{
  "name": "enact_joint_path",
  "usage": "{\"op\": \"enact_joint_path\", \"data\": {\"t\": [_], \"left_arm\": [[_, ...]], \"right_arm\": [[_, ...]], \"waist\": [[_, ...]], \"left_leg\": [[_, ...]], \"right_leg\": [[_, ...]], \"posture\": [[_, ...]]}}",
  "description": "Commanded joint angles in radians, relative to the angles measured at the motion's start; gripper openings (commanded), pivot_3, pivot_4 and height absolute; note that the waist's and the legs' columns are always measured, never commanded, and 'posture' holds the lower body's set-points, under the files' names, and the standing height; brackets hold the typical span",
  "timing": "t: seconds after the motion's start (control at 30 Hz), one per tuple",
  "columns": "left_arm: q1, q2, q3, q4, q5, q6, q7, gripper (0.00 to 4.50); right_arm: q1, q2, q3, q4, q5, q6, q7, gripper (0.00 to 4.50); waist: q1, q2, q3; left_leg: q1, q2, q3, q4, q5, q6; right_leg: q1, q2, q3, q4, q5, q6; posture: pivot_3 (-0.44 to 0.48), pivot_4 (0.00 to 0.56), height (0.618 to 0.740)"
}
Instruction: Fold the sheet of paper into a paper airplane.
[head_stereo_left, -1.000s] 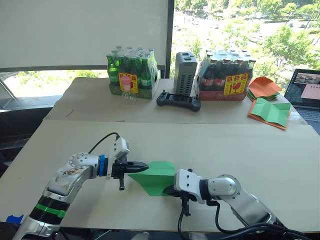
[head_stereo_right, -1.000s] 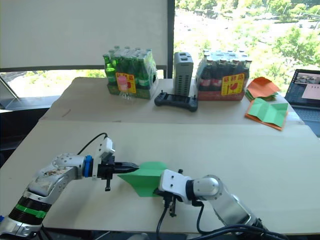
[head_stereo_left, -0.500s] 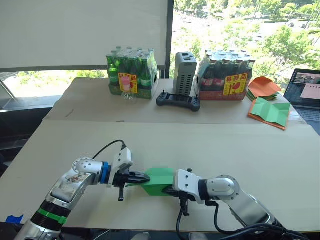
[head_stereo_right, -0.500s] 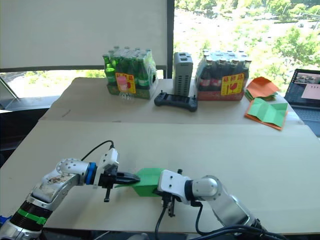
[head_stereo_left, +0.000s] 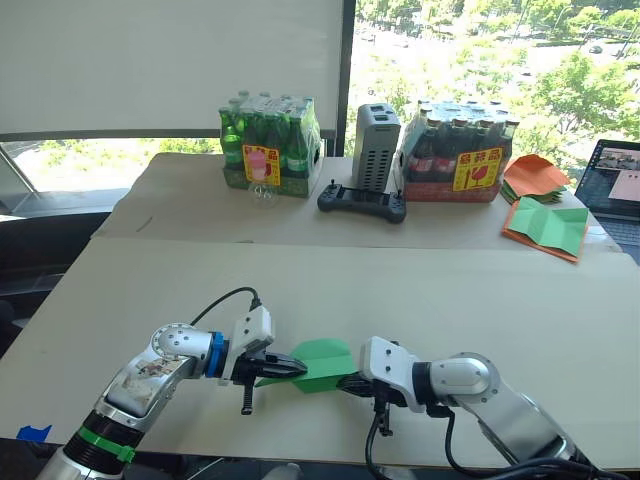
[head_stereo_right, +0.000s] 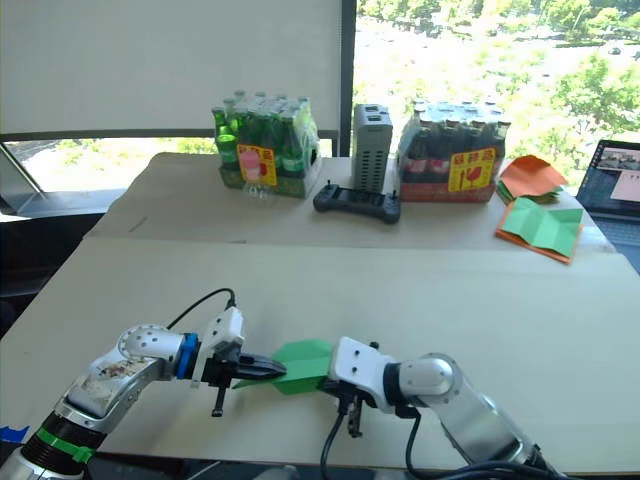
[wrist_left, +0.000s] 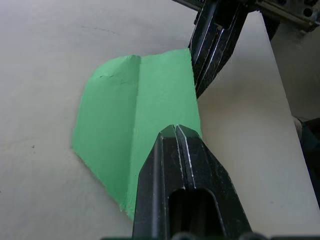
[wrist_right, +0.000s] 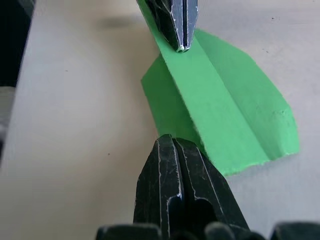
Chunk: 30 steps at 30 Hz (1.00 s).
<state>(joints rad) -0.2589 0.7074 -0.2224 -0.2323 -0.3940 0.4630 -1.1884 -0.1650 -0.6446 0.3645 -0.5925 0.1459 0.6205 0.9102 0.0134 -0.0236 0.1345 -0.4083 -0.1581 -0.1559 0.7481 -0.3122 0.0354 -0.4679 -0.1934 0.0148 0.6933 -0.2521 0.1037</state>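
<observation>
Folded sheet of paper (head_stereo_left: 322, 363) held between the two grippers: left gripper (head_stereo_left: 298, 368) and right gripper (head_stereo_left: 347, 381), jaws closed on opposite ends of its keel, likely steadying the crease above the table (head_stereo_left: 420, 290).

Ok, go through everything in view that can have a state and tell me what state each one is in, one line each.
sheet of paper: folded into a wedge, pinched at both ends.
left end effector: shut on the sheet.
right end effector: shut on the sheet.
laptop: open, screen lit.
green bottle pack: shrink-wrapped, upright.
dark bottle pack: shrink-wrapped, upright.
</observation>
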Motion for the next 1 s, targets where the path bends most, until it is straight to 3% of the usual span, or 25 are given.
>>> {"op": "enact_joint_path", "data": {"t": [0.03,0.2,0.4,0.63,0.93,1.0], "left_arm": [[0.008,0.006,-0.007,-0.042,0.004,-0.008,-0.002,0.00],[0.023,0.023,-0.034,-0.045,0.040,-0.040,-0.017,0.00],[0.035,0.026,-0.072,-0.025,0.108,-0.108,-0.013,0.00],[0.050,0.043,-0.097,-0.032,0.167,-0.172,-0.015,0.00],[0.048,0.047,-0.107,-0.044,0.178,-0.176,-0.014,0.00],[0.045,0.046,-0.109,-0.044,0.180,-0.176,-0.015,0.00]], "right_arm": [[0.015,-0.014,-0.070,-0.090,0.098,0.049,0.016,0.06],[-0.027,0.002,-0.147,-0.096,0.231,0.136,0.011,0.06],[-0.161,0.036,-0.116,0.070,0.173,0.124,-0.062,0.06],[-0.174,0.062,-0.117,0.117,0.181,0.128,-0.089,0.06],[-0.207,0.060,-0.145,0.206,0.242,0.234,-0.079,2.99],[-0.216,0.069,-0.147,0.221,0.271,0.279,-0.074,2.99]], "waist": [[-0.003,0.000,0.000],[-0.003,0.000,0.000],[0.000,0.000,0.000],[-0.002,0.000,0.000],[-0.003,0.000,0.000],[-0.003,0.000,0.000]], "left_leg": [[0.000,0.000,0.000,0.000,0.000,0.000],[0.000,0.000,0.000,0.000,0.000,0.000],[0.001,0.000,0.000,0.000,0.000,0.000],[0.000,0.000,0.000,0.000,0.000,0.001],[0.000,0.000,0.000,0.000,0.000,0.001],[0.000,0.000,0.000,0.000,0.000,0.001]], "right_leg": [[0.000,0.000,0.000,0.000,0.000,0.000],[0.000,0.000,0.000,0.000,0.000,0.000],[0.001,0.000,0.000,-0.001,0.000,0.000],[0.001,-0.001,-0.001,-0.002,0.000,0.000],[0.001,-0.001,-0.001,-0.001,0.000,0.000],[0.001,-0.001,-0.001,-0.001,0.000,0.000]], "posture": [[0.000,0.150,0.675],[0.000,0.150,0.675],[0.000,0.150,0.675],[0.000,0.150,0.675],[0.000,0.150,0.675],[0.000,0.150,0.675]]}}
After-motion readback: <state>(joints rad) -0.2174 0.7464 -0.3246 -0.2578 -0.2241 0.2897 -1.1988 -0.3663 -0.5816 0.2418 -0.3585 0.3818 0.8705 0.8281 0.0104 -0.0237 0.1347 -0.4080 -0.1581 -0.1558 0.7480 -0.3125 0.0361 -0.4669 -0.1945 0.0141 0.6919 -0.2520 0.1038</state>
